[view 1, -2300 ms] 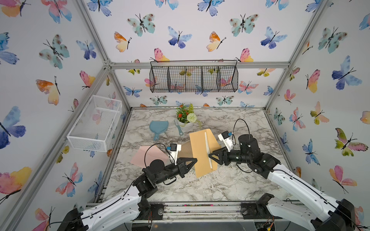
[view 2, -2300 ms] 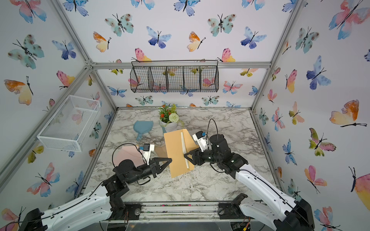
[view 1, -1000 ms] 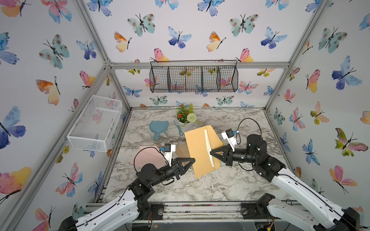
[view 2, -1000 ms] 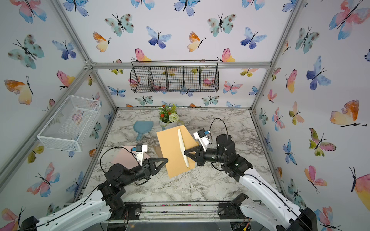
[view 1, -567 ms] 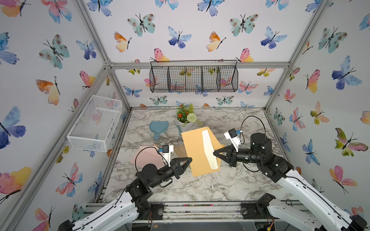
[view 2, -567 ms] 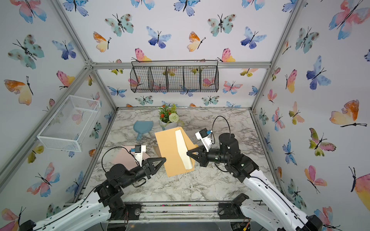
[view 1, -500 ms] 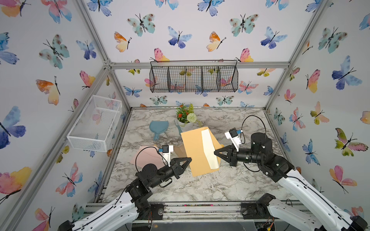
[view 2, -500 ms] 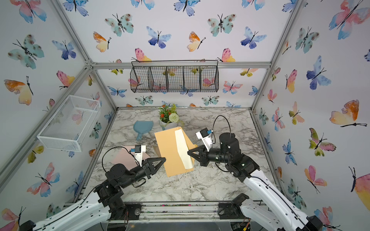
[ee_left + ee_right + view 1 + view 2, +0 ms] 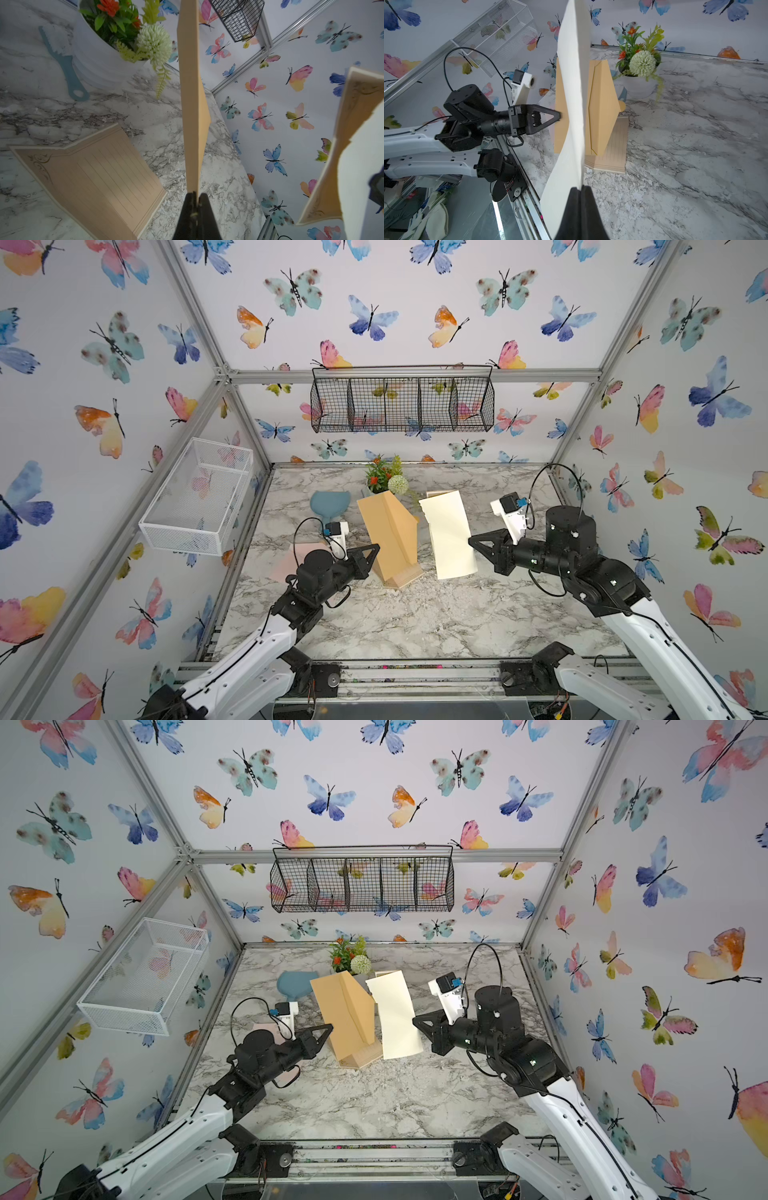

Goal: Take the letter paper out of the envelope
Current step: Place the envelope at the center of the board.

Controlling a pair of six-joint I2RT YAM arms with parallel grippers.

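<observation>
In both top views my left gripper is shut on the left edge of the tan envelope, which it holds upright above the table. The cream letter paper hangs to its right, wholly outside the envelope, with a narrow gap between them. My right gripper is shut on the paper's right edge. The left wrist view shows the envelope edge-on in the shut gripper. The right wrist view shows the paper in the shut gripper, with the envelope behind.
A lined tan sheet lies on the marble table under the envelope. A flower pot and a blue flat utensil stand behind it. A pink sheet lies under my left arm. A white basket and a black wire basket hang on the walls.
My right gripper has drawn the letter paper rightward, fully out of the envelope. My left gripper kept hold of the envelope and shifted a little to the left.
</observation>
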